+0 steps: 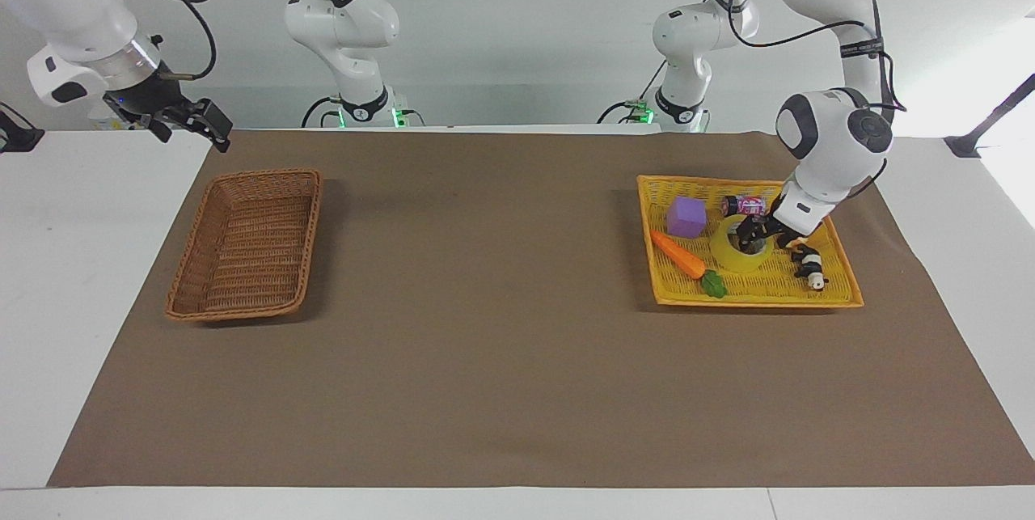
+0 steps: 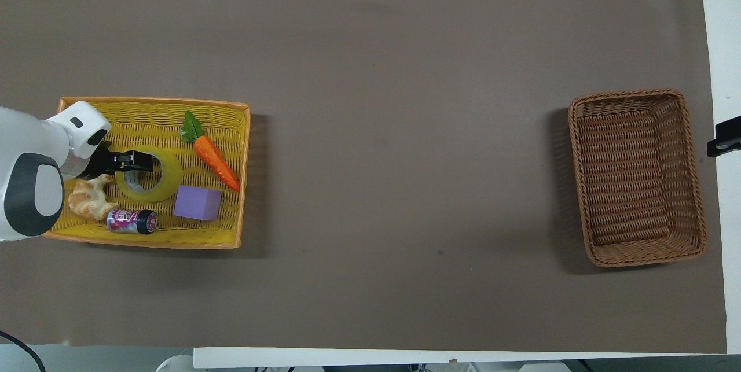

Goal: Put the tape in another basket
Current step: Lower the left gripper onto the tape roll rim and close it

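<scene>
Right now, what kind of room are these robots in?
Probably a robot lab: two white arms bolted at a table with a brown mat, a yellow tray of toy food and tape, and a brown basket.

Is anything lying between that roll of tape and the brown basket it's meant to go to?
The carrot does, inside the yellow tray. The tape sits in the yellow tray with the left gripper at its wall; between the tray and the brown basket lies only bare brown mat. The right gripper waits beside the basket.
</scene>
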Robot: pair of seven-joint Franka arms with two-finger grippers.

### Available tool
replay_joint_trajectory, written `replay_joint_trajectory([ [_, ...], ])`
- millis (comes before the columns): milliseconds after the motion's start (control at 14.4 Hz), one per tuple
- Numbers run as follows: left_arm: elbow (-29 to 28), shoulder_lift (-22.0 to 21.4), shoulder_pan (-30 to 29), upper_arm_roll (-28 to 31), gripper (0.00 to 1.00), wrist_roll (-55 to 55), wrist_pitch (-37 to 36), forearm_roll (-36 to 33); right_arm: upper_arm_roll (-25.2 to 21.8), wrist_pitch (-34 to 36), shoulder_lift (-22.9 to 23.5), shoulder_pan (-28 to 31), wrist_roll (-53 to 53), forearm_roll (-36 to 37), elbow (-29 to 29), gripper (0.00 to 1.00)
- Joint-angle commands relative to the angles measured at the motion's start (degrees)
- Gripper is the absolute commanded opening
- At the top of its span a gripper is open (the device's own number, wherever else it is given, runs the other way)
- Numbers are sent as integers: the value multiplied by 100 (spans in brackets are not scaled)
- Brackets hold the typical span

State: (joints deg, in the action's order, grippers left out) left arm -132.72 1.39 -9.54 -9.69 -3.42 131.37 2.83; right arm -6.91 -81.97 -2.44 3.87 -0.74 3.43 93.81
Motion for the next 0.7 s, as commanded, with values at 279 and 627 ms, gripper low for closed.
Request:
replay_joint_trajectory([
  [279, -254, -112, -57, -24, 24, 43, 152, -20, -3, 6, -72, 0, 127, -18, 59, 100],
  [627, -167, -121, -48, -24, 0, 26, 47, -20, -3, 6, -72, 0, 127, -18, 59, 100],
])
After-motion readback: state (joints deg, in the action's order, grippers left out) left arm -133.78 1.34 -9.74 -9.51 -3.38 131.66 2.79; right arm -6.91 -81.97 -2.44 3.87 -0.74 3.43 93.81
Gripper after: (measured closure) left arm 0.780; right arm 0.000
